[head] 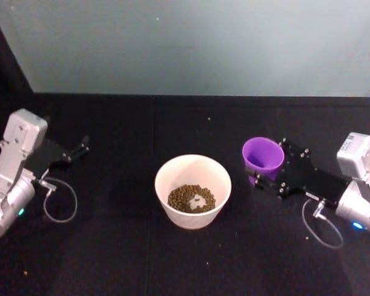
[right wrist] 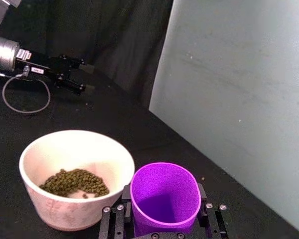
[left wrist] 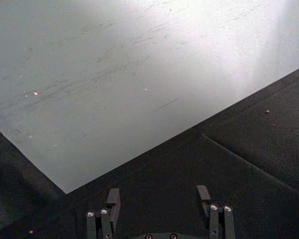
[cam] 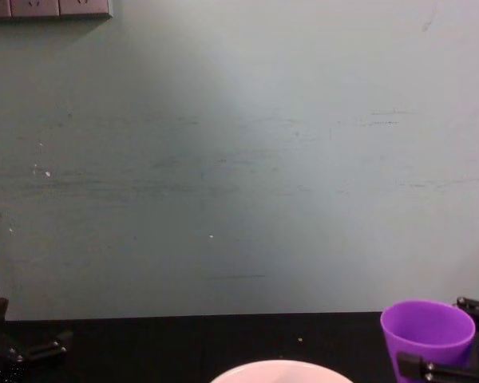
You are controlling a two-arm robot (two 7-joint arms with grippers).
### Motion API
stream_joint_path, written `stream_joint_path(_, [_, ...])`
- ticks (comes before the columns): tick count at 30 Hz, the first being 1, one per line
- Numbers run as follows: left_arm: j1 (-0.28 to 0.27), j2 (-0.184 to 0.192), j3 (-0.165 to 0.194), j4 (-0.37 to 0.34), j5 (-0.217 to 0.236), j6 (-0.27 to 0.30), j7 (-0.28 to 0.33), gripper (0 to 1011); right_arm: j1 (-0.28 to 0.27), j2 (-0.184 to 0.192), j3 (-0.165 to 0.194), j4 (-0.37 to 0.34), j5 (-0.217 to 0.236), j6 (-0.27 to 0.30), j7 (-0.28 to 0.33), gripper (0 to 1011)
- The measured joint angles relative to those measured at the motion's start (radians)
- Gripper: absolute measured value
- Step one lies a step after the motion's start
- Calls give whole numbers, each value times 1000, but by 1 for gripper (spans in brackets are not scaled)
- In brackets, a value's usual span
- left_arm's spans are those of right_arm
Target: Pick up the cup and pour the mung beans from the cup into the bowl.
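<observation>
On my head camera the right claw point(head: 265, 169) reaches in from the right side of the black counter point(head: 111, 246), and I see the purple cup point(head: 263, 156) standing upright between its fingers, mouth up. My right wrist camera gives me the closest look: the cup point(right wrist: 164, 196) sits squarely between the two fingers, one pressed against each side of its wall, so the claw is closed around it at about mid-height. I can see down into the cup and its inside looks bare purple, with no grains that I can make out. The bowl point(head: 193, 190) stands near the middle of the counter, just beside the cup on its left, with a narrow gap between the two rims. The mung beans point(head: 191, 198) lie in a heap at the bottom of the bowl, with a small pale patch of the bowl's floor showing through them. From the chest camera I get the cup point(cam: 427, 335) upright at the lower right, with the bowl's pale rim point(cam: 281, 371) at the bottom edge. A few stray grains lie scattered on the counter. My left claw point(head: 80, 148) rests far to the left, well apart from the bowl, and the left wrist camera shows its fingers point(left wrist: 112, 199) spread wide with nothing between them.
</observation>
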Motion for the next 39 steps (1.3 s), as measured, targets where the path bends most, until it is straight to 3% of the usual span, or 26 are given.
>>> stream_joint_path(6, [0, 0, 0, 0, 0, 0, 0, 1000, -2, 1, -6, 16, 36, 40, 11, 733])
stream_joint_path(12, [0, 0, 0, 0, 0, 0, 0, 1000, -11, -4, -5, 16, 98, 141, 12, 733])
stream_joint_path(17, [0, 0, 0, 0, 0, 0, 0, 1000, -14, -7, -11, 20, 119, 180, 0, 733])
stream_joint_path(39, [0, 0, 0, 0, 0, 0, 0, 1000, -8, -10, -19, 33, 144, 189, -9, 735])
